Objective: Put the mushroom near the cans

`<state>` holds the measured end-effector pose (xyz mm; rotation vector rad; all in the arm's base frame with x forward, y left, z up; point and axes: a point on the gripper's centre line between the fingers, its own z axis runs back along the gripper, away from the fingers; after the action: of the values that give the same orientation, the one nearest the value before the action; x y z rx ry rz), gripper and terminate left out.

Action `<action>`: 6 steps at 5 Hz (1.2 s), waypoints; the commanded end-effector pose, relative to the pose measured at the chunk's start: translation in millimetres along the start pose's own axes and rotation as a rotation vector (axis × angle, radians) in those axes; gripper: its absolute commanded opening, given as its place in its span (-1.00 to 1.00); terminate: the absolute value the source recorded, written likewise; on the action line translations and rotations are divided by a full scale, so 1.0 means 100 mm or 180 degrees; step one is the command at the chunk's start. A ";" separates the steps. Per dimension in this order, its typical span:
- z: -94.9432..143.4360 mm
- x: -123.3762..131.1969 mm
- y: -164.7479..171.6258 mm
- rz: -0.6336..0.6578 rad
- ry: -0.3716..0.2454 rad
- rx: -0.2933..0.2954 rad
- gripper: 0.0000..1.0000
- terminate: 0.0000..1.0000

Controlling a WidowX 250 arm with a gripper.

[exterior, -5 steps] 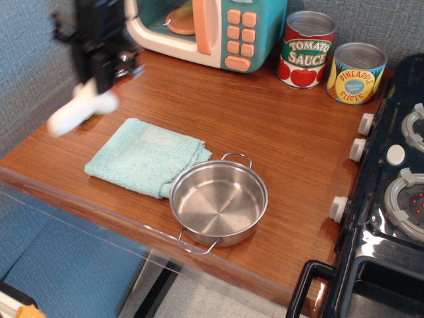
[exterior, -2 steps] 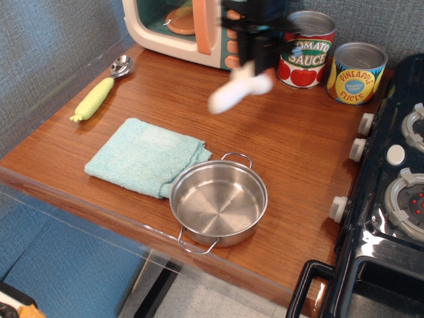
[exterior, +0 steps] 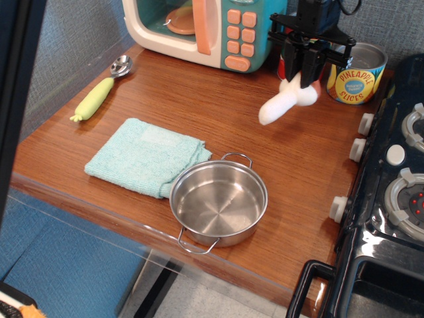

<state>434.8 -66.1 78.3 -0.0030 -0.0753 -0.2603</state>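
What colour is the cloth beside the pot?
Light teal cloth, clearest in the observation.image view.

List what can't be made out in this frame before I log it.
- Tomato sauce can: almost wholly hidden behind the gripper.
- Mushroom: its cap is hidden between the fingers; whether the stem touches the counter can't be told.
- Pineapple can: upper left rim covered by the gripper.
- Left edge: a dark blurred bar blocks the wall; unidentifiable.
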 end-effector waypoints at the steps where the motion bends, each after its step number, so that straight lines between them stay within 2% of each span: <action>1: 0.49 -0.06 -0.07 -0.0074 -0.0338 0.0111 1.00 -1.00; 4: 1.17 -0.37 -0.15 0.0059 -0.0677 0.0195 1.00 -1.00; 6: 1.17 -0.37 -0.15 0.0059 -0.0677 0.0195 1.00 -1.00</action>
<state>402.3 -65.0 162.5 0.0314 -0.2286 -0.2270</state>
